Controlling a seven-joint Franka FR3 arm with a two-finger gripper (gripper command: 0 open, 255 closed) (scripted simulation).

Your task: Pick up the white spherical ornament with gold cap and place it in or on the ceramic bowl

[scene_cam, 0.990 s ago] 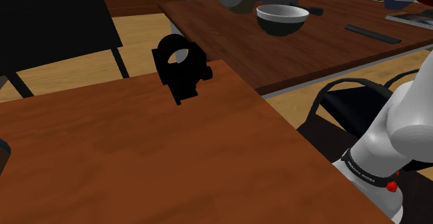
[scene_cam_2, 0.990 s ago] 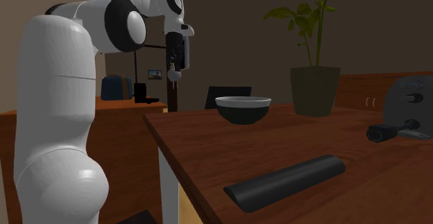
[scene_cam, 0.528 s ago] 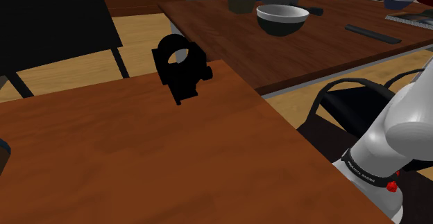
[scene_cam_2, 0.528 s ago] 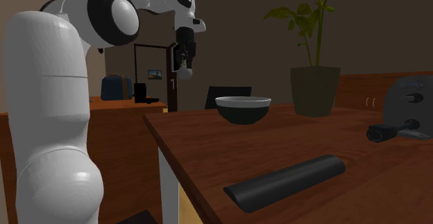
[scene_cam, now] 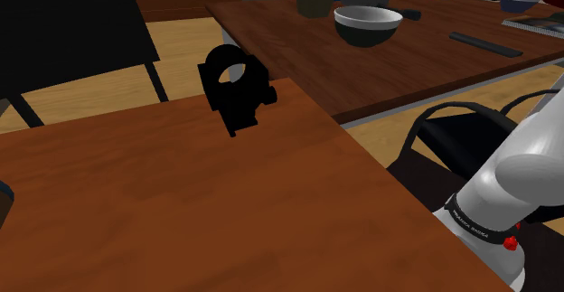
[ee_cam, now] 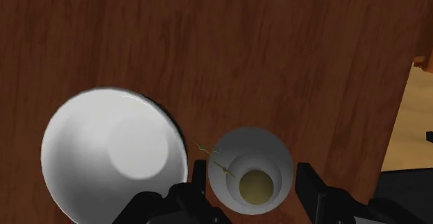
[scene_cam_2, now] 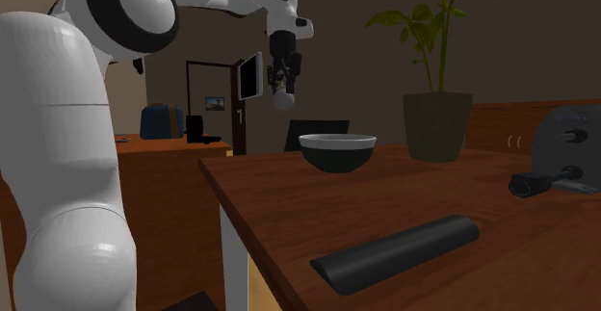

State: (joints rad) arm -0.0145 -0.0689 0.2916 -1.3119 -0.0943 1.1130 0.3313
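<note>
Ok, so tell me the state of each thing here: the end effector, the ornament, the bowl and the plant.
end effector: shut on the ornament, raised above the table.
ornament: clasped between the fingers, gold cap toward the hand, in the air beside the bowl, not in it.
bowl: upright on the table, empty.
potted plant: upright on the table.

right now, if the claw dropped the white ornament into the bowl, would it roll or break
The ornament is round, so it would probably roll on release, though the bowl's curved inside should cradle it. The claw holds it clear of the table, so it is likely light. Such a smooth ball may be fragile, so a low release seems safer.
</note>
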